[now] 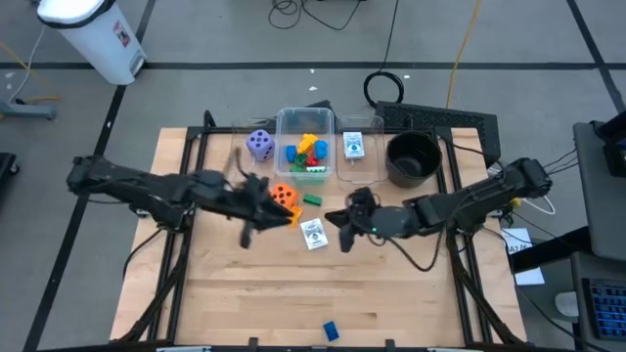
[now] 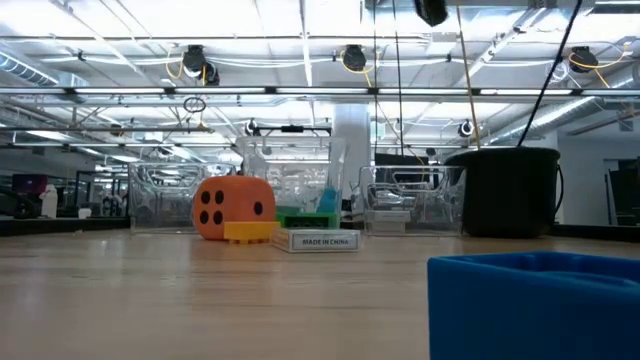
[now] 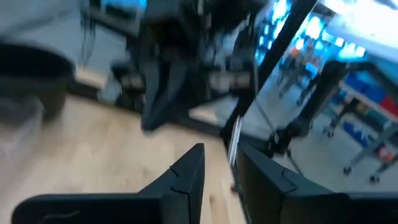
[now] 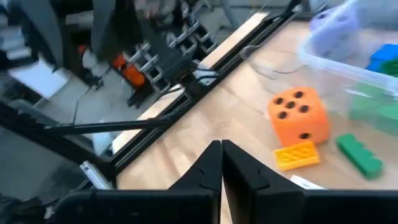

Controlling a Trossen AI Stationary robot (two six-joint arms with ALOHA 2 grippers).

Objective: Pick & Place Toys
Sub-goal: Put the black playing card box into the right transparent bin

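Note:
An orange die [image 1: 283, 195] rests on the table, with a yellow block [image 4: 297, 154] and a green block [image 1: 312, 199] beside it and a white card [image 1: 314, 234] lying flat just nearer. A purple die [image 1: 259, 145] stands left of the clear tub [image 1: 333, 125], which holds several blocks. A blue block [image 1: 331, 331] lies at the near edge. My left gripper [image 3: 221, 157] hovers raised by the orange die, fingers a little apart with nothing held. My right gripper [image 4: 221, 149] hovers right of the card, shut and empty. Neither shows in the low view.
A black round pot [image 1: 412, 159] stands at the far right. Between it and the big tub, a small clear tub [image 1: 354, 147] holds another card. Bare wood lies across the near half of the table. In the low view the blue block [image 2: 530, 305] fills the near right corner.

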